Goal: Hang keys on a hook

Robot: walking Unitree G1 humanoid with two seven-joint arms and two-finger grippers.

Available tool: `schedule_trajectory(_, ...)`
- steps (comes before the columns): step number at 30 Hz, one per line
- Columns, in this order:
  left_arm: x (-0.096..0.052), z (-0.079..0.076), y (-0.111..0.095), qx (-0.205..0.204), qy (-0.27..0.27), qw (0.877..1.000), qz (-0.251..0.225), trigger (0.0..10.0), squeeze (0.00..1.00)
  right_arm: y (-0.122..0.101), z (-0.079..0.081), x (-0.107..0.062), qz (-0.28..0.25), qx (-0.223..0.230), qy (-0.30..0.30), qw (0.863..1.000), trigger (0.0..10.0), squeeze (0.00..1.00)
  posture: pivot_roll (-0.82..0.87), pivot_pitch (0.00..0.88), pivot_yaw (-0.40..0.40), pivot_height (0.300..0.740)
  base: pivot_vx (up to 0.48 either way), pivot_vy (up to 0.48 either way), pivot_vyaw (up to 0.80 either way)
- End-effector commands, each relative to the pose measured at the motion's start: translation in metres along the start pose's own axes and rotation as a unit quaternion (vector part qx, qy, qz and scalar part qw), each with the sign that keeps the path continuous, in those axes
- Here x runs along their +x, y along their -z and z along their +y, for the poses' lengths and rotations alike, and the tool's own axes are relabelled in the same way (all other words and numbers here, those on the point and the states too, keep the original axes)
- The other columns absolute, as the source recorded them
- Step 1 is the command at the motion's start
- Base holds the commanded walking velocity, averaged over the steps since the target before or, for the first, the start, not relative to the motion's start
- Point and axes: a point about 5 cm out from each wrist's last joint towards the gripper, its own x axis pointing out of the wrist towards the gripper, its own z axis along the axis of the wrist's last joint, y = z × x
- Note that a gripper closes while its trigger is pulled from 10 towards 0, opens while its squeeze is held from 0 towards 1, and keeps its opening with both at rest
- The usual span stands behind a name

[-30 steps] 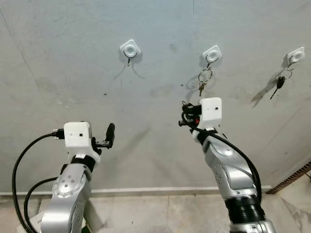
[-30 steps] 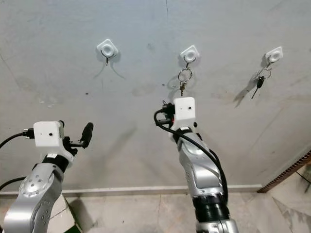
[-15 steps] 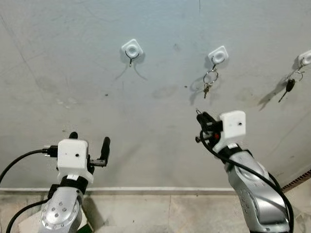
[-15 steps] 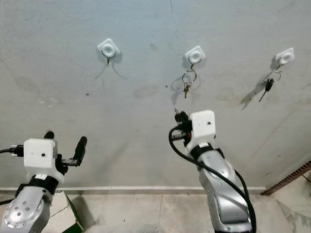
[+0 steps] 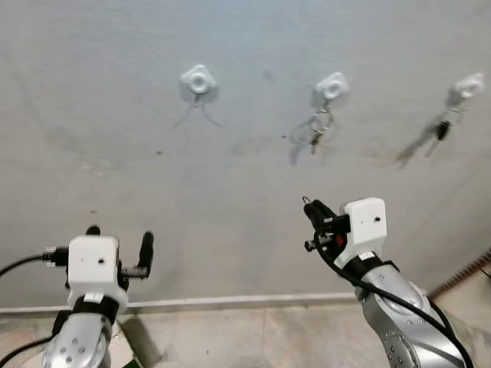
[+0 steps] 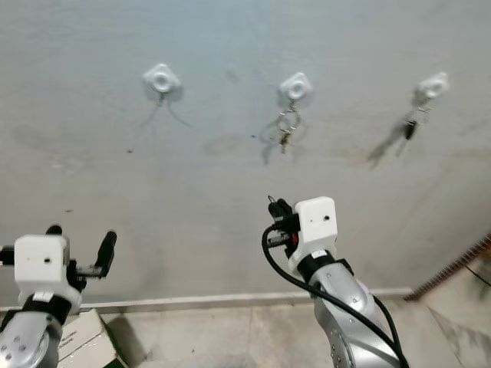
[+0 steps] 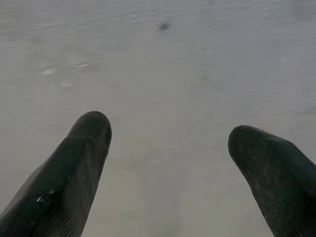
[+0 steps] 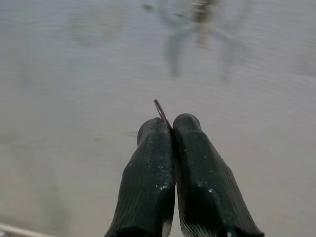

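Three white hooks sit in a row on the grey wall. The left hook (image 5: pixel 198 79) is bare. A bunch of keys (image 5: pixel 317 127) hangs from the middle hook (image 5: pixel 331 87), and a black key (image 5: pixel 443 127) from the right hook (image 5: pixel 468 84). My right gripper (image 5: pixel 309 206) is held up well below the middle hook, away from the wall. It is shut, and a thin metal ring tip (image 8: pixel 159 107) sticks out between its fingertips. My left gripper (image 7: pixel 168 143) is open with nothing in it, low at the left (image 5: pixel 120 236), facing bare wall.
A white skirting strip (image 5: pixel 230 300) runs along the foot of the wall, with tiled floor (image 5: pixel 253 337) below it. A cardboard box (image 6: pixel 86 337) stands by my left arm. A brown ribbed edge (image 5: pixel 468 274) shows at the far right.
Both arms have drawn back from the wall. The right gripper, earlier just under the middle hook's keys, is now farther back from them. The view has shifted and blurred a little.
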Motion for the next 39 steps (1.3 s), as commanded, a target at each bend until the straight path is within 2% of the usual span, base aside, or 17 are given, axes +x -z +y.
schedule_trajectory(1, -0.001, -0.002, 0.000, -0.006, 0.004, 1.000, 0.005, 10.0, 0.00, -0.003, 0.001, 0.003, -0.003, 0.001, -0.001, 1.000, 10.0, 0.00, 0.18, 0.024, -0.030, 0.740, 0.000, 0.000, -0.80)
schedule_trajectory(8, 0.000, -0.001, 0.000, -0.014, 0.005, 1.000, 0.008, 10.0, 0.00, -0.001, 0.002, 0.004, 0.001, 0.004, -0.002, 1.000, 10.0, 0.00, 0.19, 0.030, -0.032, 0.740, 0.000, 0.000, 0.00)
schedule_trajectory(11, 0.001, -0.001, -0.001, -0.005, 0.008, 1.000, 0.007, 10.0, 0.00, -0.001, 0.002, 0.006, 0.002, 0.005, -0.005, 1.000, 10.0, 0.00, 0.19, 0.035, -0.031, 0.740, 0.000, 0.000, 0.00)
schedule_trajectory(13, 0.001, -0.002, -0.001, -0.007, 0.008, 1.000, 0.008, 10.0, 0.00, -0.002, 0.003, 0.006, -0.003, -0.008, -0.012, 1.000, 10.0, 0.00, 0.19, 0.032, -0.029, 0.740, 0.000, 0.000, 0.00)
schedule_trajectory(22, 0.002, -0.004, 0.000, -0.009, 0.015, 1.000, 0.011, 10.0, 0.00, -0.001, 0.009, 0.008, -0.003, -0.010, -0.019, 1.000, 10.0, 0.00, 0.19, 0.039, -0.027, 0.740, 0.000, 0.000, 0.80)
schedule_trajectory(39, 0.009, -0.005, -0.003, -0.010, 0.039, 0.999, 0.002, 10.0, 0.00, -0.002, 0.008, 0.015, -0.008, -0.008, -0.011, 1.000, 10.0, 0.00, 0.19, 0.043, -0.025, 0.740, 0.000, 0.000, 0.75)
